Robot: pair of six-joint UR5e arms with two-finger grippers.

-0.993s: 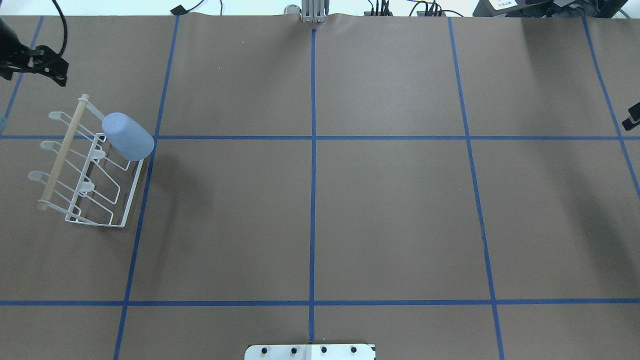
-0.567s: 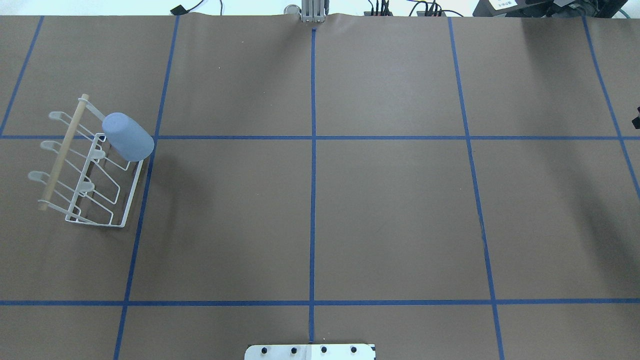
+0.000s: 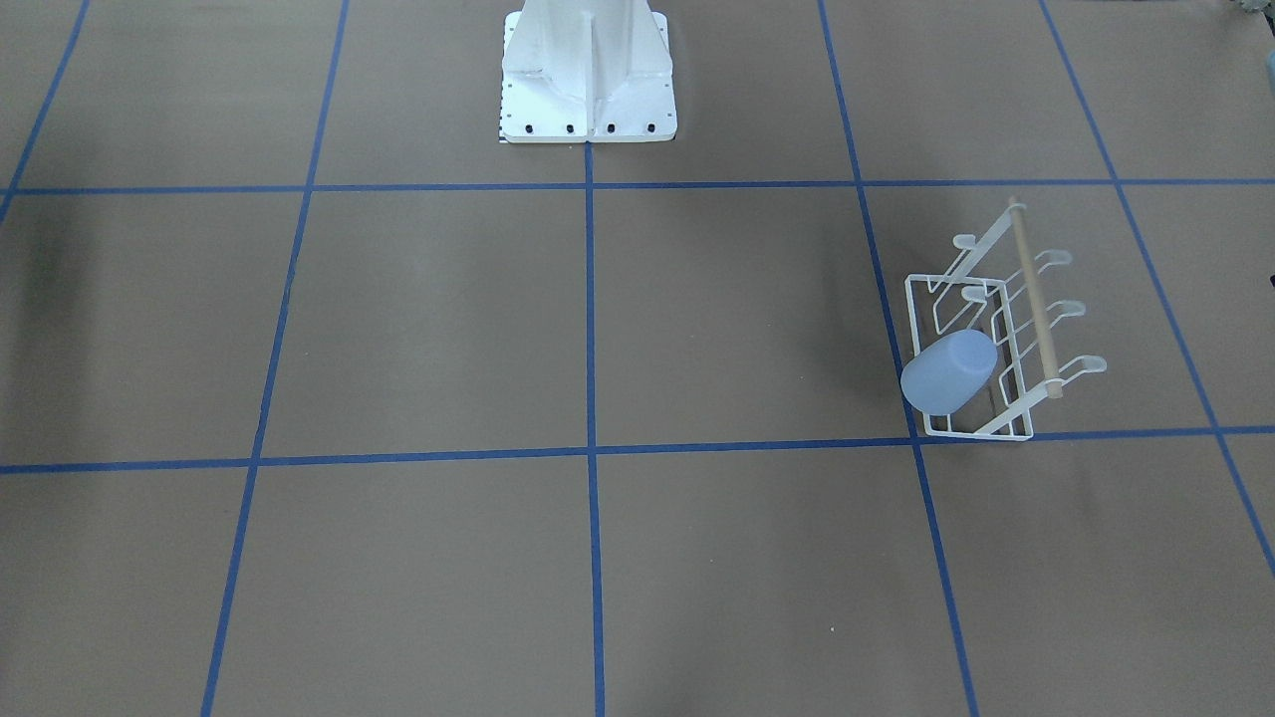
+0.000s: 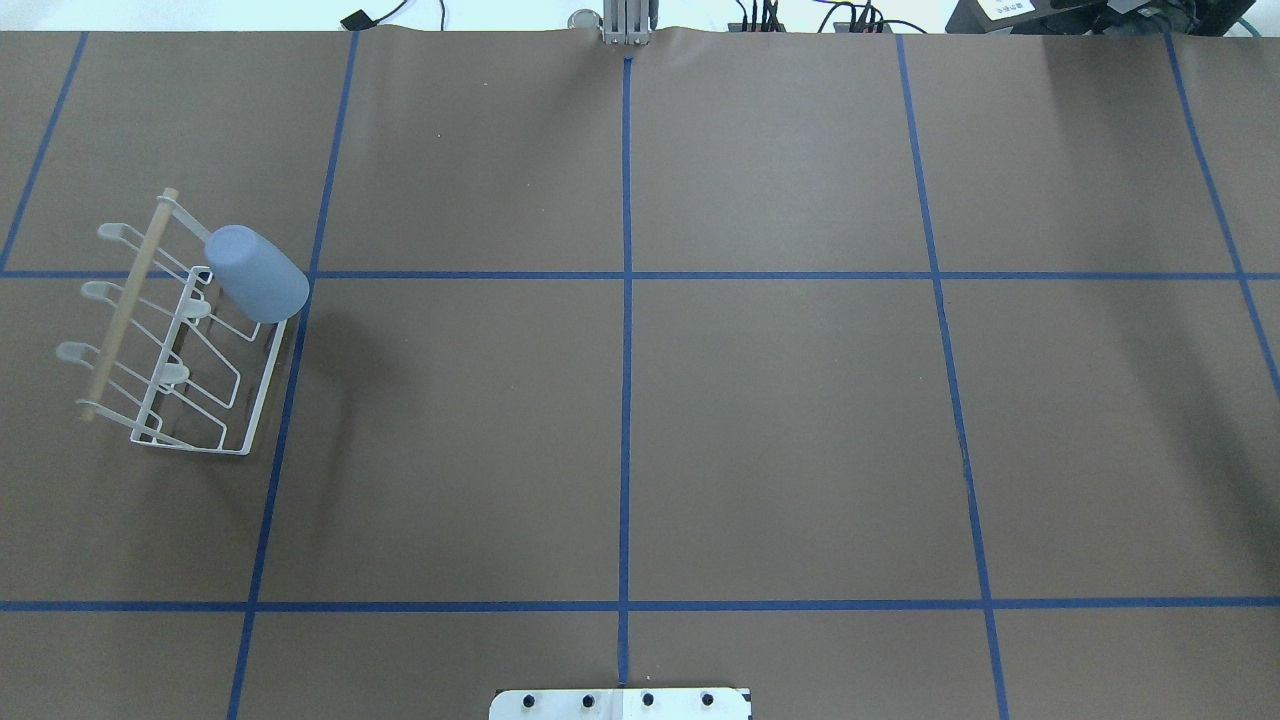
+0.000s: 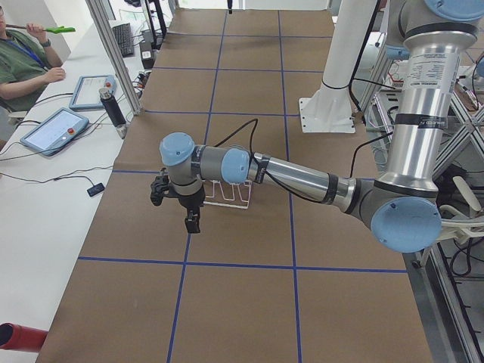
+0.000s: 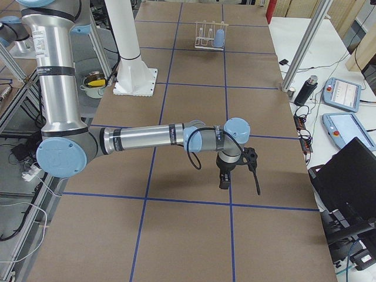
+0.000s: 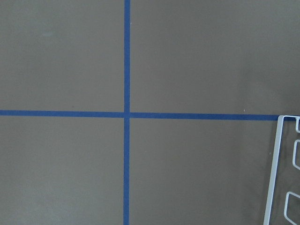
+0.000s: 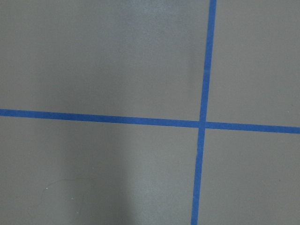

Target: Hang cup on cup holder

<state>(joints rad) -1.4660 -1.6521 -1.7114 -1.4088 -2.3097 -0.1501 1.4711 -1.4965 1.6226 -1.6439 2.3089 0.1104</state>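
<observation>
The light blue-grey cup (image 4: 257, 273) sits tilted over a prong at the far end of the white wire cup holder (image 4: 125, 300), on the side towards the table's middle. Both also show in the front-facing view: cup (image 3: 948, 372), holder (image 3: 1036, 299). A corner of the holder's base wire (image 7: 274, 164) shows in the left wrist view. My left gripper (image 5: 193, 221) hangs over the table beside the holder, seen only from the left end. My right gripper (image 6: 221, 174) hangs far from the holder, seen only from the right end. I cannot tell whether either is open or shut.
The robot's white base plate (image 4: 620, 703) stands at the near middle edge. Blue tape lines divide the brown table cover (image 4: 780, 420) into squares. An operator (image 5: 19, 64) and tablets (image 5: 53, 130) sit along the far side. A black laptop (image 6: 346, 176) is by the right end.
My left gripper has gone out of the overhead view at the top left, and my right gripper has gone out at the right edge. The cup and holder have not moved.
</observation>
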